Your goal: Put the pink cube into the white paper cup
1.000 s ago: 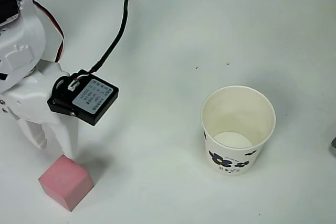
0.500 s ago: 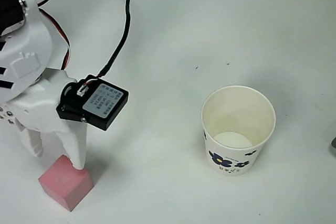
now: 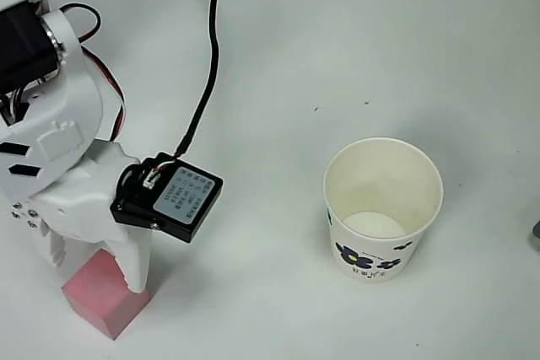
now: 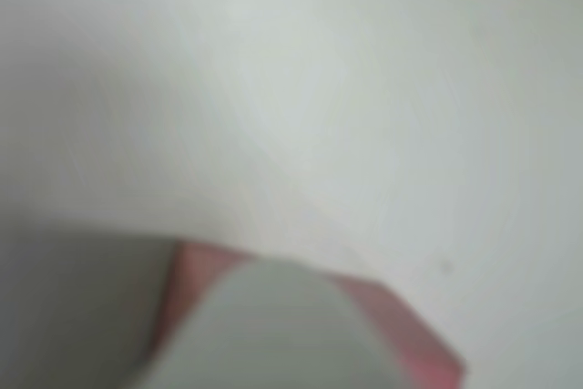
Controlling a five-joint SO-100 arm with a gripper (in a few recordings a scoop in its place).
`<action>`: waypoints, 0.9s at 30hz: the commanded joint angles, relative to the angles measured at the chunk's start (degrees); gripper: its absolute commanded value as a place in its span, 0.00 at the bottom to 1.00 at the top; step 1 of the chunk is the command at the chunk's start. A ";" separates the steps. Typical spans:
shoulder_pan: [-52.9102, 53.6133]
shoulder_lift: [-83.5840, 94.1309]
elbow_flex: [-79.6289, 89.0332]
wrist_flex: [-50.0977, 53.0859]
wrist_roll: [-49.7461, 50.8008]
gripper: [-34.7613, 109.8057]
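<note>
The pink cube (image 3: pixel 99 299) lies on the white table at the lower left of the overhead view. My white gripper (image 3: pixel 94 263) is open and sits over the cube's far part. One finger (image 3: pixel 137 269) covers the cube's right upper corner, and the other finger (image 3: pixel 53 246) is just off its left side. The wrist view is blurred. There a pale finger (image 4: pixel 264 330) fills the bottom, with the pink cube (image 4: pixel 414 339) showing behind it. The white paper cup (image 3: pixel 371 255), with a dark flower print, stands upright and empty at the centre right, far from the gripper.
A black camera module (image 3: pixel 171 198) rides on the wrist, and its black cable (image 3: pixel 208 56) runs up across the table to the top edge. A small dark thing (image 3: pixel 537 233) pokes in at the right edge. Bare white table lies between the cube and the cup.
The arm has moved down and to the right in the overhead view. The fingers went from just above the cube to overlapping it. Cube and cup have stayed in place.
</note>
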 commanded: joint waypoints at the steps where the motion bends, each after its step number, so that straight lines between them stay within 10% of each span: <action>1: 0.26 -0.35 -5.45 -0.70 -0.62 0.53; 27: -1.49 -2.20 -1.05 -1.76 -0.53 0.33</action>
